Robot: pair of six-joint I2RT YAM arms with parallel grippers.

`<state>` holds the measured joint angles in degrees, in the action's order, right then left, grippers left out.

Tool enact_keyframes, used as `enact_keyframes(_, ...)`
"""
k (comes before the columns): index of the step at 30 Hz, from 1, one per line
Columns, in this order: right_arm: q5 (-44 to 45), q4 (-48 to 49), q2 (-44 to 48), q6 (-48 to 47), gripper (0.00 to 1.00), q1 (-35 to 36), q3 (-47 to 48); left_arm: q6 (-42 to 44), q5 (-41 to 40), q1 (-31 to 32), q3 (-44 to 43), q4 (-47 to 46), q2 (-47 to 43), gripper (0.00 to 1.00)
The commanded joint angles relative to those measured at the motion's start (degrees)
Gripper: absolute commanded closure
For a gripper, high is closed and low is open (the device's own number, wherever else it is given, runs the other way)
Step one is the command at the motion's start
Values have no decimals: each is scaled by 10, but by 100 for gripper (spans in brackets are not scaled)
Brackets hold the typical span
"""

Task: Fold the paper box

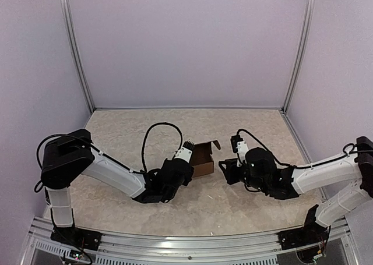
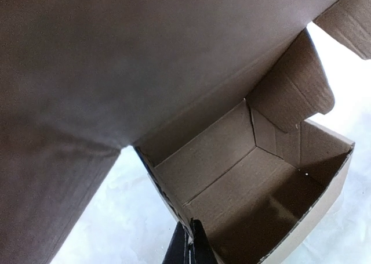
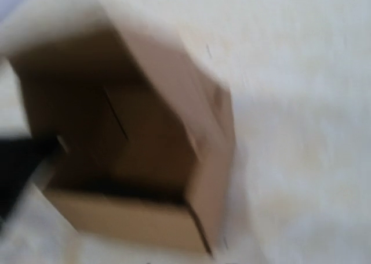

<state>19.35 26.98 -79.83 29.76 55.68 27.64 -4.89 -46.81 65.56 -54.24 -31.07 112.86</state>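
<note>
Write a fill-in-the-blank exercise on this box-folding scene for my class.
1. The box is made of brown ___.
2. The left gripper is ___ on the box's wall.
3. The box lies ___ the left gripper and the right gripper.
4. The box's top stands ___.
Missing words: cardboard; shut; between; open.

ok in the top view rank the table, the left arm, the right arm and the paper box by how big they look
1. table, spans the whole floor of the view
2. left arm and right arm, which look about alike, so no ranking between them
3. paper box, smallest by far
</note>
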Motion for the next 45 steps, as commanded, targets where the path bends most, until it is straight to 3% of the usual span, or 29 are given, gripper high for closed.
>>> enact_keyframes(1,16,-73,50,-83,72,-5,53,31,-28,22,7,-1,28,100)
enact_keyframes(11,-6,-91,48,-126,71,-5,145,30,-35,34,3,-3,34,100)
enact_keyframes(15,-10,-94,17,-131,71,-5,178,29,-40,36,6,-6,35,95)
enact_keyframes(30,2,-84,-81,-126,70,-6,231,61,-72,66,17,-26,13,52)
enact_keyframes(45,-10,-76,-130,-111,70,-16,235,59,-7,73,51,-36,-42,27)
